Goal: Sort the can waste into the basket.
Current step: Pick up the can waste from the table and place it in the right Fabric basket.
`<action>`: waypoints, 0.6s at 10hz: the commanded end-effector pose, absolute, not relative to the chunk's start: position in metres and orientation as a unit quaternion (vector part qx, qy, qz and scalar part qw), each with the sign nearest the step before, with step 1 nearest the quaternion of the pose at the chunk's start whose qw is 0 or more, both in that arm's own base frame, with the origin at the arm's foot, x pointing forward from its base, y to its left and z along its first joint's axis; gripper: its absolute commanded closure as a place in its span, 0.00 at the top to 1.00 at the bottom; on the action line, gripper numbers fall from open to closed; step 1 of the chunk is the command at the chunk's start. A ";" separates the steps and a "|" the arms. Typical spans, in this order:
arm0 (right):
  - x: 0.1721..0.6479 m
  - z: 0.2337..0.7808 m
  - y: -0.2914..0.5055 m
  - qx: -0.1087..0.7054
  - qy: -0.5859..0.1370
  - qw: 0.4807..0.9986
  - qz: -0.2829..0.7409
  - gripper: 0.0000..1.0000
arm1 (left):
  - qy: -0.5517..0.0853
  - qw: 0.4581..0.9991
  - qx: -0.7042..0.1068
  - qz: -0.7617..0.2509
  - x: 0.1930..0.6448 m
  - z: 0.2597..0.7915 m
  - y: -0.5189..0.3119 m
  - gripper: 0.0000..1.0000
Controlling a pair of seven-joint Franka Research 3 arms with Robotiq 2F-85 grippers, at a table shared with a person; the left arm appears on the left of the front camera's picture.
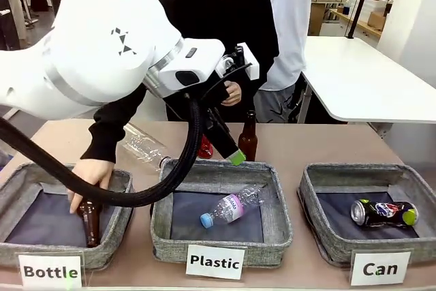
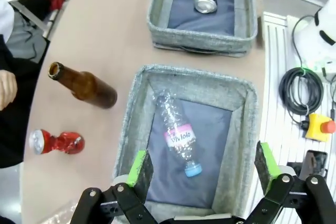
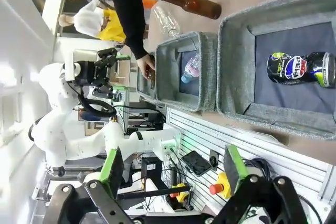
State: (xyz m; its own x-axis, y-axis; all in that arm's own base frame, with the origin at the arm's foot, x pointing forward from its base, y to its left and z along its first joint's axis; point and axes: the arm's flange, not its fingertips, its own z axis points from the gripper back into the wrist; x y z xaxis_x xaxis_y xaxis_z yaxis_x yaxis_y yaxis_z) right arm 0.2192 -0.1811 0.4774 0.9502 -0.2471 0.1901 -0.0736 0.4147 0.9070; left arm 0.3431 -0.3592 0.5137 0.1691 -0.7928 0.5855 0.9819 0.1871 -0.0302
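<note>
Dark crushed can (image 1: 383, 212) lies in the Can basket (image 1: 327, 247), lower right of the front view. Red crushed can (image 2: 56, 142) lies on the counter (image 2: 105, 35), lower left of the left wrist view, with a brown glass bottle (image 2: 84, 85) right beside it. Left pincer (image 2: 202, 160) is spread wide over the Plastic bin (image 2: 239, 145), and the right pincer (image 3: 173, 162) is spread too.

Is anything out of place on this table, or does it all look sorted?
One thing stands out: the red crushed can lies on the bare table beside a standing brown bottle, beyond the Plastic basket. The dark can already sits in the Can basket.
</note>
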 end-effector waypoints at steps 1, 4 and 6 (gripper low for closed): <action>0.221 0.480 -0.172 0.535 -0.151 0.828 -0.072 1.00 | -0.237 0.724 -0.230 -0.606 0.347 0.506 -0.342 1.00; 0.228 0.488 -0.149 0.551 -0.141 0.817 -0.098 1.00 | -0.238 0.726 -0.261 -0.590 0.352 0.514 -0.300 1.00; 0.243 0.497 -0.117 0.574 -0.119 0.798 -0.142 1.00 | -0.243 0.739 -0.308 -0.548 0.353 0.519 -0.248 1.00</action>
State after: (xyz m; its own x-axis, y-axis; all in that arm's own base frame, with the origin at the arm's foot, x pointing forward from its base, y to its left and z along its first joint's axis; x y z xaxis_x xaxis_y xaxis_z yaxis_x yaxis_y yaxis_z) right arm 0.2399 -0.1492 0.4962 0.9498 -0.3007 0.0862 0.0239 0.3445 0.9385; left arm 0.3599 -0.2809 0.5214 0.2459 -0.7047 0.6655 0.9689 0.1988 -0.1474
